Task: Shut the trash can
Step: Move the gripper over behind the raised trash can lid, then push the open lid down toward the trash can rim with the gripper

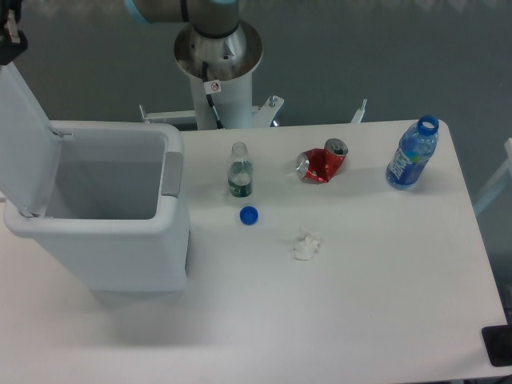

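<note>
hand point(10, 36) top-left corner, mostly cropped | above open lid point(24, 136)

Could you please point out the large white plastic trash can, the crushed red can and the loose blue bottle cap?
Large white plastic trash can point(120, 256): fixed camera, front wall.
Crushed red can point(322, 164): fixed camera, dented middle.
Loose blue bottle cap point(249, 214): fixed camera, centre.

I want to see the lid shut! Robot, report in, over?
End effector at frame's top-left edge, state unclear. Large white plastic trash can open, lid upright. Nothing blocking.
</note>
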